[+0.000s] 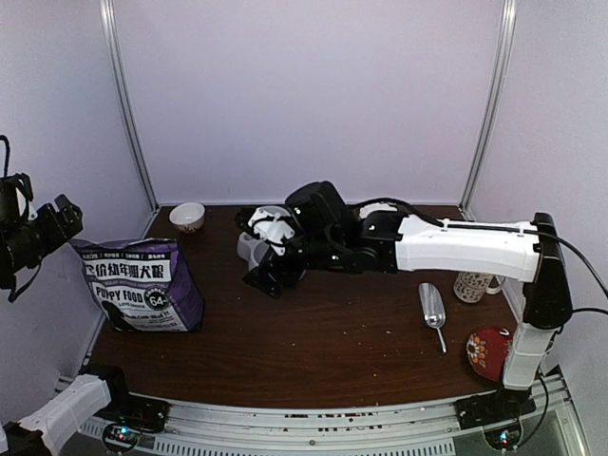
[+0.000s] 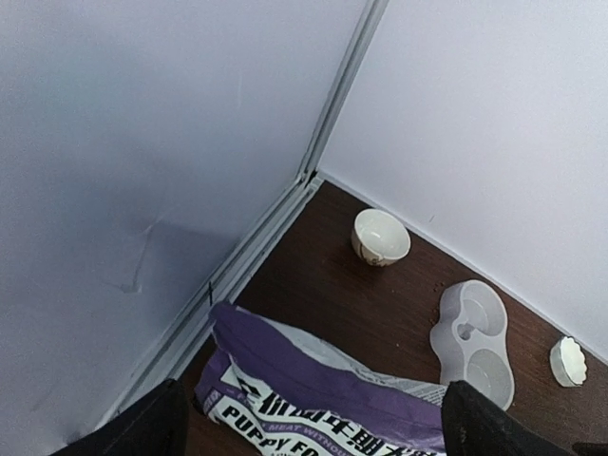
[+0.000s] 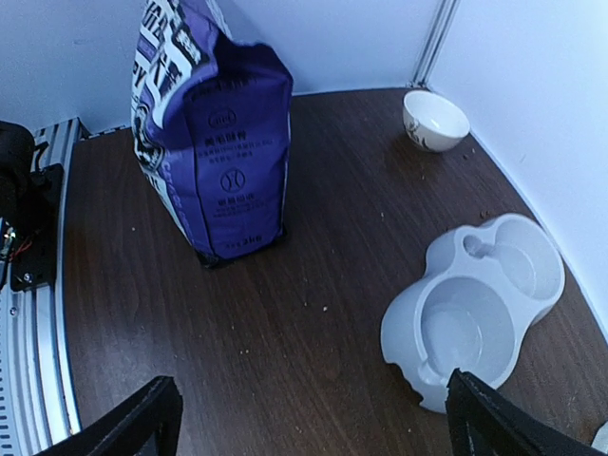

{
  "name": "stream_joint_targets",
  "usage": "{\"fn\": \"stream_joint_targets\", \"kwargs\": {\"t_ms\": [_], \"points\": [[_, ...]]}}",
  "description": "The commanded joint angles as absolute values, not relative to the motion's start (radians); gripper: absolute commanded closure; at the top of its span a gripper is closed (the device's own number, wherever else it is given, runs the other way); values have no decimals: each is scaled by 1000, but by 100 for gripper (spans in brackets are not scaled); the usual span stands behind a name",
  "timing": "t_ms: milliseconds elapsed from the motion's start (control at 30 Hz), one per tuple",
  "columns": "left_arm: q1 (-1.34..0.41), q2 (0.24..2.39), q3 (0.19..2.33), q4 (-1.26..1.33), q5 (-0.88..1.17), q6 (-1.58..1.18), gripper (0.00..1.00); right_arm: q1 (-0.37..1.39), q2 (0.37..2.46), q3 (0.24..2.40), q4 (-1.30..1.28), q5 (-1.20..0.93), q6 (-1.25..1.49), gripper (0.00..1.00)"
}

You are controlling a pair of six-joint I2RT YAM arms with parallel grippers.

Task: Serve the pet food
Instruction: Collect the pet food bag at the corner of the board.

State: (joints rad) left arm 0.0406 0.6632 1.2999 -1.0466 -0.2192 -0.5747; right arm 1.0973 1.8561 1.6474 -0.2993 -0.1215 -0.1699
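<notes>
The purple "PUPPY FOOD" bag point(image 1: 142, 285) stands upright at the table's left side, also seen in the left wrist view point(image 2: 323, 389) and the right wrist view point(image 3: 223, 142). The pet food itself is hidden inside it; only a few crumbs lie on the wood. The grey double bowl point(image 1: 255, 245) point(image 3: 475, 309) point(image 2: 472, 337) sits mid-table, both wells bare. My right gripper point(image 1: 271, 277) point(image 3: 313, 427) hovers open just beside the double bowl, holding nothing. My left gripper point(image 1: 59, 226) point(image 2: 313, 427) hangs open, high above and left of the bag.
A small white bowl point(image 1: 187, 217) point(image 3: 435, 119) sits at the back left corner. A metal scoop point(image 1: 432, 306) lies right of centre, with a mug point(image 1: 472, 285) and a red round object point(image 1: 489, 351) by the right arm's base. White walls enclose the table on three sides.
</notes>
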Motion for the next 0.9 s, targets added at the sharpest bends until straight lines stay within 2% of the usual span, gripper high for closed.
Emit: {"fn": "stream_joint_targets", "kwargs": {"t_ms": [0, 100, 300, 433, 633, 867], "points": [[50, 722, 1342, -1224, -225, -829, 3, 1092, 1748, 1490, -160, -47, -99, 0], [50, 747, 1355, -1280, -174, -931, 4, 1092, 1697, 1380, -121, -35, -68, 0], [51, 677, 1242, -1155, -129, -1073, 4, 1093, 1621, 1215, -61, -28, -8, 0], [51, 698, 1198, -1120, -89, -1138, 8, 1093, 1584, 1145, -50, -33, 22, 0], [51, 671, 1079, -920, -51, -1192, 12, 1093, 1554, 1072, -12, -49, 66, 0], [50, 731, 1032, -772, -1, -1224, 20, 1092, 1568, 1055, -5, -97, 123, 0]]}}
